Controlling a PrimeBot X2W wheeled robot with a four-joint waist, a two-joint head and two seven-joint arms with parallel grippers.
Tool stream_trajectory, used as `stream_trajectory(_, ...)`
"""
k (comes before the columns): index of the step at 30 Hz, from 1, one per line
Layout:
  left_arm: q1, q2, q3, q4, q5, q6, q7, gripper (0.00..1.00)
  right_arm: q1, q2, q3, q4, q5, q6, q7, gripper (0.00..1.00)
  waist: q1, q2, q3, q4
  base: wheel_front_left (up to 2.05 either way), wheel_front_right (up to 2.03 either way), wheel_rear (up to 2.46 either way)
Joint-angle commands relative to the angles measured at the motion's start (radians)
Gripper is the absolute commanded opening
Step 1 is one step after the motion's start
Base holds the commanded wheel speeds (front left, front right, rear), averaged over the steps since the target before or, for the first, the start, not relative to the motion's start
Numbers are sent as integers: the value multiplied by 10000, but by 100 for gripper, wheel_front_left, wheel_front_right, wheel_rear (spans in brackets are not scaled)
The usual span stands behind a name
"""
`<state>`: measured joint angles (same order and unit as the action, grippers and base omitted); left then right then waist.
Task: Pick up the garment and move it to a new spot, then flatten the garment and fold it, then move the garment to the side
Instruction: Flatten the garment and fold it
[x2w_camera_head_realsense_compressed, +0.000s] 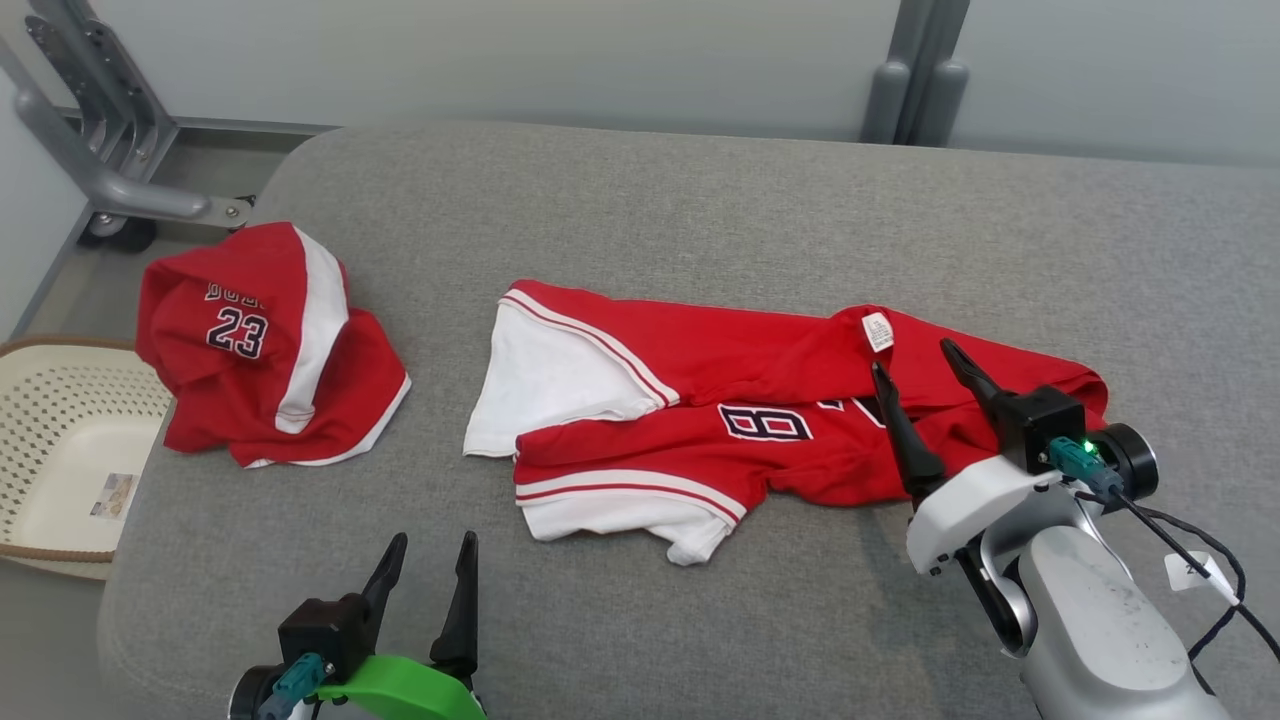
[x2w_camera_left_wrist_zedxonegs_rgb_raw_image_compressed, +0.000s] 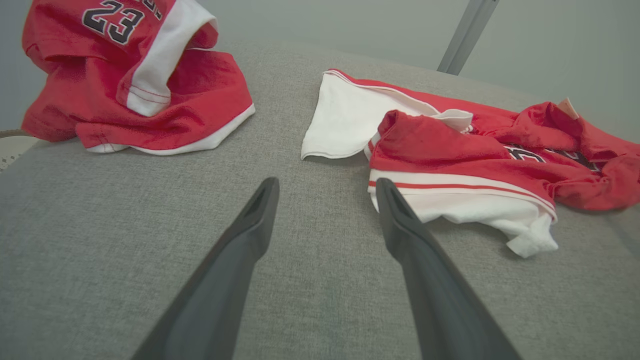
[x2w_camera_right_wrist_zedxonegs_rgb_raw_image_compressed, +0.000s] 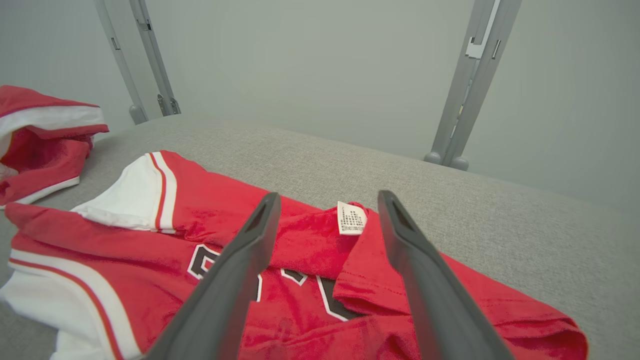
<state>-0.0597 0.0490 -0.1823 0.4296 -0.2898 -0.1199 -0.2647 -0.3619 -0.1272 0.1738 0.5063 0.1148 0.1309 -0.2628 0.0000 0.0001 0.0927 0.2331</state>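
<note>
My right gripper (x2w_camera_head_realsense_compressed: 915, 358) hangs over the right end of the garment (x2w_camera_head_realsense_compressed: 690, 400), jaws spread wide with nothing caught between them; whether the fingertips touch the cloth I cannot tell. The garment, red with white panels and striped trim, lies crumpled and partly folded over itself across the middle of the grey padded surface (x2w_camera_head_realsense_compressed: 700, 190), its long side running left to right, a dark number with white outline showing on the front. A small white care tag (x2w_camera_head_realsense_compressed: 878, 330) stands up from the red fabric just beyond my right fingers, and in my right wrist view it sits between them. My left gripper (x2w_camera_head_realsense_compressed: 434, 540) rests low at the near edge of the padding, jaws also wide and holding nothing, pointing at bare grey cloth just beside the garment's white hem. A second red and white garment (x2w_camera_head_realsense_compressed: 265, 350), marked 23, sits bunched in a heap at the left end of the surface, well apart from the first. Off the left edge and lower down is a cream perforated basket (x2w_camera_head_realsense_compressed: 50, 400); on its floor lies a small printed slip (x2w_camera_head_realsense_compressed: 112, 495), too small to read. Grey metal frame legs (x2w_camera_head_realsense_compressed: 100, 160) rise behind the padding against the pale wall.
</note>
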Motion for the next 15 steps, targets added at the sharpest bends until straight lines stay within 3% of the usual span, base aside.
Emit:
stream_trajectory(1, 72, 30, 5, 30, -75, 3, 8, 100, -142, -80, 157, 172, 83, -3, -30, 100, 0, -1, 11, 235, 0, 0, 0)
stream_trajectory(15, -69, 30, -62, -100, -227, 19, 8, 100, -795, -329, -624, 2266, -625, -3, -28, 100, 0, -1, 607, 823, 0, 0, 0)
